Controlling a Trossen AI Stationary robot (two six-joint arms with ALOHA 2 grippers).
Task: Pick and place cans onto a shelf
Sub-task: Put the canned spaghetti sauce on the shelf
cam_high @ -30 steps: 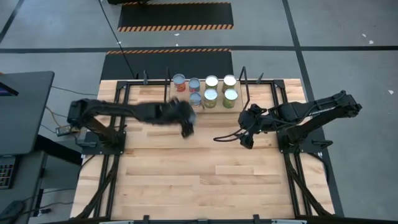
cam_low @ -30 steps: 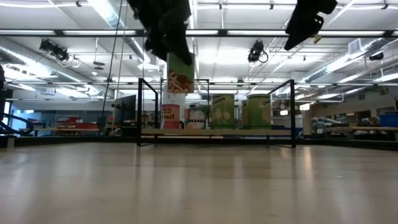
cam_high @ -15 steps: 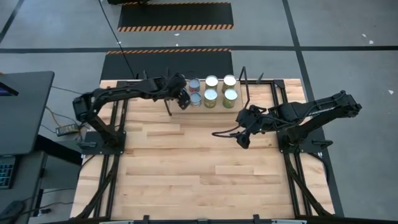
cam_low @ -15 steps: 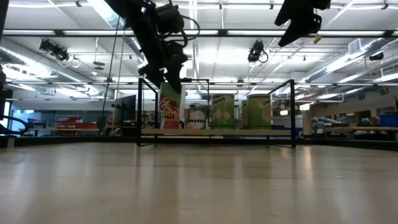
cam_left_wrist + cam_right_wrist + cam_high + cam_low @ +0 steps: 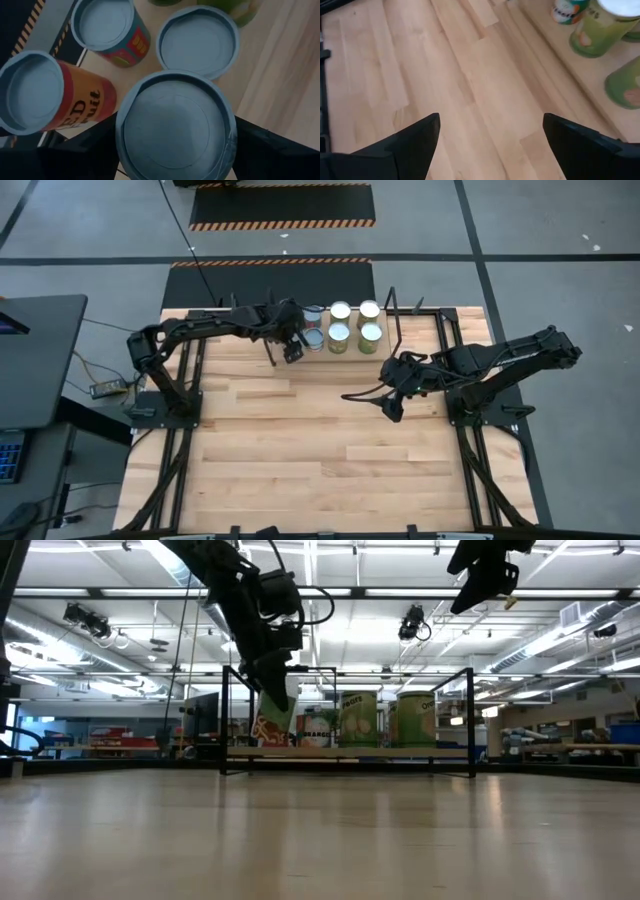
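Note:
A can (image 5: 175,125) with a pale round top and a red-and-green label (image 5: 272,722) sits between the fingers of my left gripper (image 5: 291,347), over the left part of the shelf (image 5: 415,330). On the shelf board (image 5: 430,752) stand several more cans on their bases: a red one (image 5: 45,95), a blue-and-red one (image 5: 107,27), a plain top (image 5: 197,40) and green ones (image 5: 371,332). My right gripper (image 5: 390,406) hangs open above the bare table, right of the middle, with nothing between its fingers (image 5: 415,137). My left gripper pinches the can by its upper side wall, just under the top rim (image 5: 121,131), one finger on each side. The fingers come slanting down from the table's left and near side. The can is tilted, its base low over the shelf board; whether it touches the board I cannot tell.
Black wire frames (image 5: 228,720) rise at both ends of the shelf (image 5: 470,720). The near half of the wooden tabletop (image 5: 320,470) is bare. A loose cable (image 5: 360,393) trails by the right gripper.
My left gripper has carried the can from over the table's middle toward the far edge and down, to the left part of the shelf beside the standing cans. The can, upright and high before, now hangs low and tilted. My right gripper has stayed in place.

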